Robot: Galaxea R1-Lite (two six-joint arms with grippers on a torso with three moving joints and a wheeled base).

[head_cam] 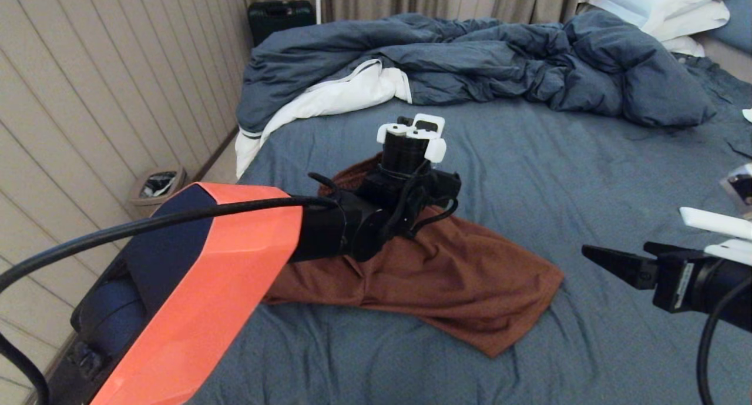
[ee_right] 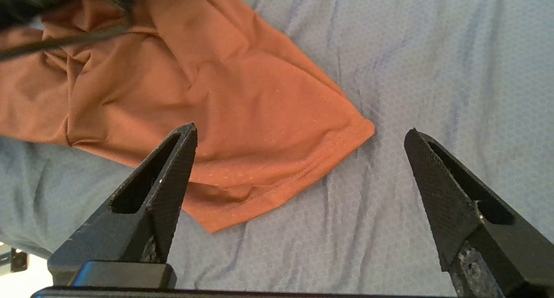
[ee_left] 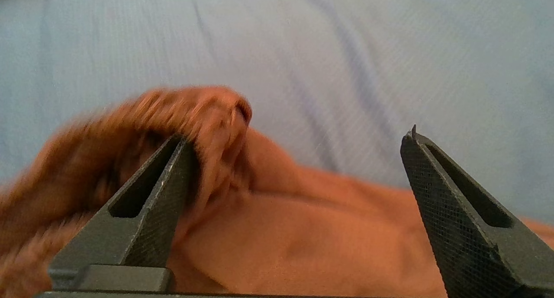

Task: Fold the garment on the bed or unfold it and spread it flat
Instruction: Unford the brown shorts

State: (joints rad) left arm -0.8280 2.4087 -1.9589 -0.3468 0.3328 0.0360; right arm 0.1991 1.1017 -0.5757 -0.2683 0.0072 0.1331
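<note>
Our left pincer hangs low over the far, bunched end of the shorts, its jaws spread wide; one finger presses against a raised fold of the brown cloth, the other stands apart over flatter fabric, and nothing is clamped between them. We see the shorts lying rumpled on the bed, near its left edge and well short of the duvet heaped along the far side. One leg of the shorts spreads toward us to a pointed corner on the sheet. Our right pincer hovers to the right of the shorts, above that corner, jaws also wide and empty. Beyond the duvet lie white pillows; left of the bed, a bin stands on the floor by the wall.
</note>
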